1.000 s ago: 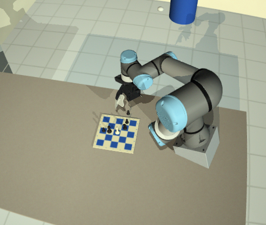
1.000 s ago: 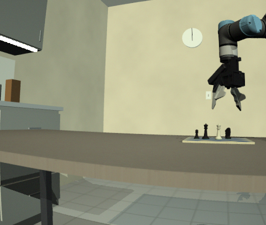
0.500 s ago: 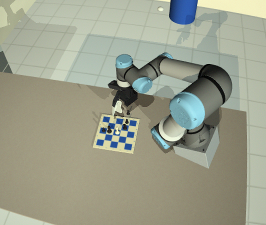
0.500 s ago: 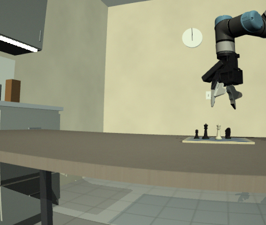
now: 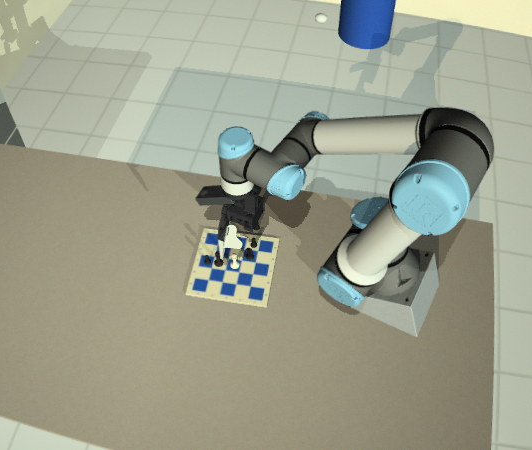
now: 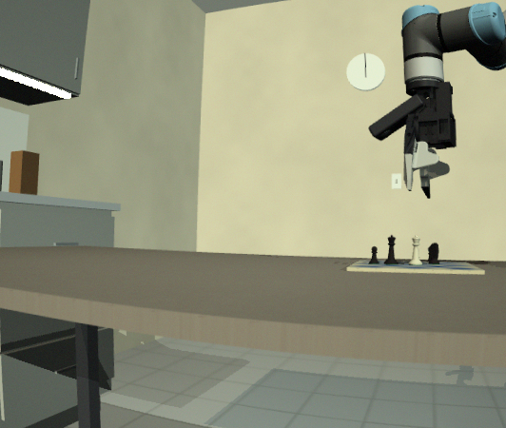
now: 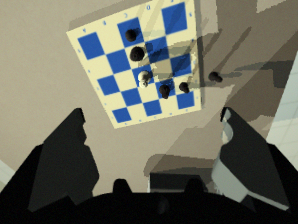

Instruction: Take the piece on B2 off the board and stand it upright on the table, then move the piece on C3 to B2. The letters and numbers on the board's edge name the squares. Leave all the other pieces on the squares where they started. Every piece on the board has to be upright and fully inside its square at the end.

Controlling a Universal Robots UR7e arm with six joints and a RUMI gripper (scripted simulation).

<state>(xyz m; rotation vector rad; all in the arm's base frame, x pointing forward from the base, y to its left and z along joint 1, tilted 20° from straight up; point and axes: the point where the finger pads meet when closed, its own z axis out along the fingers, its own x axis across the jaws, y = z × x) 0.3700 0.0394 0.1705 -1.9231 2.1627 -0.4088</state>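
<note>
Room: cream walls, a pale grey tiled floor (image 5: pixel 526 250), a round wall clock (image 6: pixel 365 71), and grey cabinets with a counter (image 6: pixel 39 202) bearing two pale cylinders and a brown box (image 6: pixel 24 172).
Surface: a long matte brown table (image 5: pixel 91 325) with a lighter wood-grain edge.
Board: a flat square chessboard (image 5: pixel 192 291) with a cream border and blue and cream squares, lying near the arm's grey wedge-shaped base (image 5: pixel 418 312).
Pieces on board: four dark turned pieces and one white piece (image 7: pixel 145 77), all upright; the square labels are too small to read.
Piece off board: a small dark pawn (image 7: pixel 215 77) stands on the table just beside the board's edge.
Gripper (image 6: pixel 419 183): hangs high above the board, angular fingers spread wide, nothing between them.
</note>
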